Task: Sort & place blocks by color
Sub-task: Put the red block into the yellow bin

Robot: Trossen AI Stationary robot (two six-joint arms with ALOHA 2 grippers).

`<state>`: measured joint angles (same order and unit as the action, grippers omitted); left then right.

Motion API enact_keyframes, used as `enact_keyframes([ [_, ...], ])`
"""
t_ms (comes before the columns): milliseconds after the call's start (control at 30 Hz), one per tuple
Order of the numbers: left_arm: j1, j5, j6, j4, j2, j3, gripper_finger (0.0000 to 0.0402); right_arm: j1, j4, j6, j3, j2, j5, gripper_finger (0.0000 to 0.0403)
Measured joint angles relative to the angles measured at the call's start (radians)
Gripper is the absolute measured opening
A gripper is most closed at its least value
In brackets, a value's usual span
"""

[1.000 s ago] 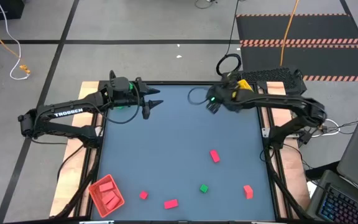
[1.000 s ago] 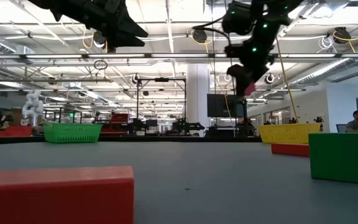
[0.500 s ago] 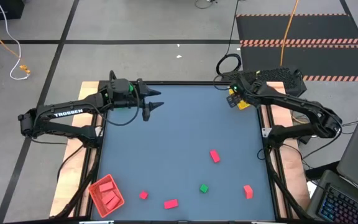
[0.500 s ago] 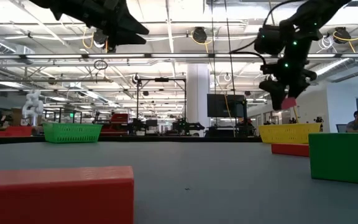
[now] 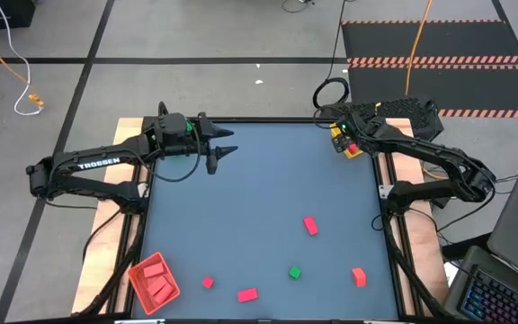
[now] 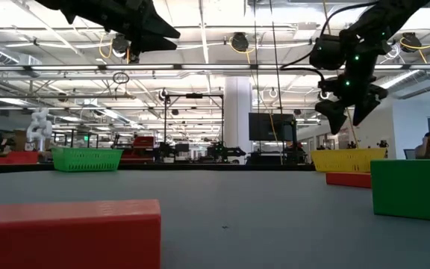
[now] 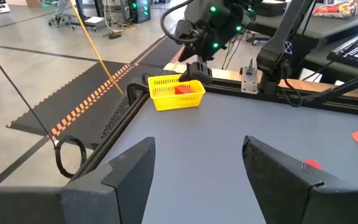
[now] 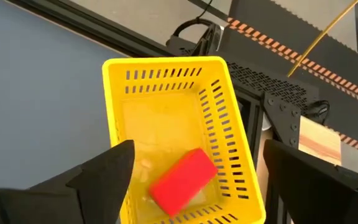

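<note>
The right gripper (image 5: 341, 139) hangs with its fingers (image 8: 107, 171) spread wide and nothing between them, directly above the yellow tray (image 8: 178, 138) at the upper right corner of the table in the high view. In the right wrist view a red bar (image 8: 183, 181) lies flat and askew on that tray's floor, below the parted fingers and untouched by them. The right arm reaches in from the right edge, elbow bent outward.

The left gripper (image 5: 219, 153) hovers over the upper left part of the table, jaws also apart and empty (the left wrist view shows a clear gap between its two fingers (image 7: 132, 171)), its arm stretched in from the left.

Loose blocks sit low in the high view: a red block (image 5: 310, 225) right of centre, a green cube (image 5: 294, 272) below it, an orange-red block (image 5: 359, 276) at the lower right, a small red cube (image 5: 207, 283) and a red bar on the table (image 5: 246, 294) near the bottom edge. A red tray (image 5: 155, 281) holding red pieces sits at the lower left corner. In the low view a green tray (image 6: 86, 158) stands on the far left.

The table (image 5: 259, 198) is dark blue-grey with a black frame; beyond it lie a grey floor, hazard-striped matting, and an open workshop with ceiling lights.
</note>
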<state>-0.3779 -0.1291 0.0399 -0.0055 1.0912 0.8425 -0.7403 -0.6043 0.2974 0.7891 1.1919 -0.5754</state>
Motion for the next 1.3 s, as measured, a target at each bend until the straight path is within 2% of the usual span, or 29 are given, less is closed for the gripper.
enact_keyframes([
  [200, 0.0, 0.0, 0.0, -0.005, 0.0, 0.0, 0.0241, 0.006, 0.019, -0.043, 0.0, -0.006, 0.006, 0.0355],
  [267, 0.0, 0.0, 0.0, -0.006, 0.0, 0.0, 0.0241, 0.018, 0.043, -0.051, 0.0, -0.022, 0.049, 0.0355],
  [333, 0.0, 0.0, 0.0, -0.006, 0.0, 0.0, 0.0241, 0.036, 0.077, -0.047, 0.0, -0.047, 0.123, 0.0355],
  [533, 0.0, 0.0, 0.0, 0.006, 0.0, 0.0, 0.0241, 0.15, 0.121, 0.05, 0.0, -0.093, 0.452, 0.0356],
  [633, 0.0, 0.0, -0.001, 0.017, 0.0, 0.0, 0.0241, 0.266, 0.112, 0.123, 0.0, -0.092, 0.528, 0.0356],
  [733, 0.0, 0.0, -0.003, 0.017, 0.0, 0.0, 0.0241, 0.407, 0.116, 0.206, 0.0, -0.091, 0.543, 0.0356],
  [900, 0.0, 0.0, -0.013, 0.017, 0.0, 0.0, 0.0241, 0.633, 0.111, 0.356, 0.0, -0.066, 0.47, 0.0346],
  [1000, 0.0, 0.0, -0.016, 0.017, 0.0, 0.0, 0.0241, 0.742, 0.107, 0.453, 0.0, -0.022, 0.468, 0.0341],
  [1133, 0.0, 0.0, -0.019, 0.017, 0.0, 0.0, 0.0241, 0.852, 0.108, 0.579, 0.0, 0.047, 0.467, 0.034],
  [1300, 0.001, 0.0, -0.027, 0.017, 0.0, 0.0, 0.0241, 0.935, 0.106, 0.709, 0.0, 0.133, 0.474, 0.034],
])
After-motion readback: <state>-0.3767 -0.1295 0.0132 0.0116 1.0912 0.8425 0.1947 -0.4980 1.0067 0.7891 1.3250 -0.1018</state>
